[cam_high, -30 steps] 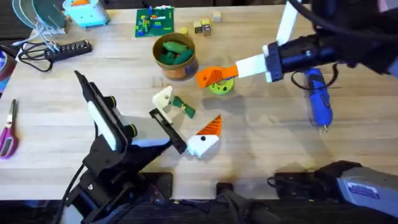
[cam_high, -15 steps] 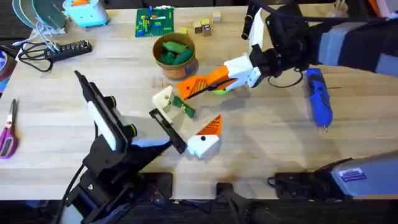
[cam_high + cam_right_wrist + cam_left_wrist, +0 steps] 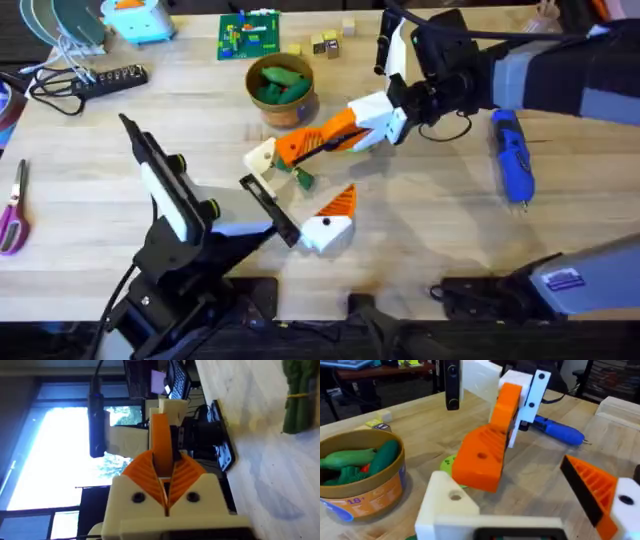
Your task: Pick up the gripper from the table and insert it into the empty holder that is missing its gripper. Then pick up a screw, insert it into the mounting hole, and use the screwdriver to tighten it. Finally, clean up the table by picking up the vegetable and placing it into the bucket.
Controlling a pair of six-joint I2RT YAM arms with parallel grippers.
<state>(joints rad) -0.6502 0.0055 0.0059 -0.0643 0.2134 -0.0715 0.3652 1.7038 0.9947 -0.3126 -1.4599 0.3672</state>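
**Inspector:** Overhead view first. Where is the gripper [image 3: 298,148]?

**Assistant:** Clamped in the right claw [image 3: 318,139], at the holder [image 3: 262,160]'s far edge. I cannot tell whether the two touch. The holder is one finger of the left claw [image 3: 298,186], which stands spread wide.

**Inspector:** Clearance?

**Assistant:** Tight. The vegetable [image 3: 298,176] lies just beside the holder, inside the left claw's span. The bucket [image 3: 296,112] sits near, beyond the holder. Bare table [image 3: 420,220] runs from a lime-green disc out to the screwdriver [image 3: 513,155], which lies well apart.

**Inspector:** Left wrist view?

**Assistant:** The gripper [image 3: 481,459] hangs tilted just above the holder [image 3: 445,506], its lower edge close over the block's top face. A lime-green disc [image 3: 448,464] shows behind the holder, and the bucket [image 3: 370,499] stands near it.

**Inspector:** Right wrist view?

**Assistant:** The right claw [image 3: 165,477] has both ribbed pads pressed on the gripper [image 3: 160,440], which stands out past the fingertips.
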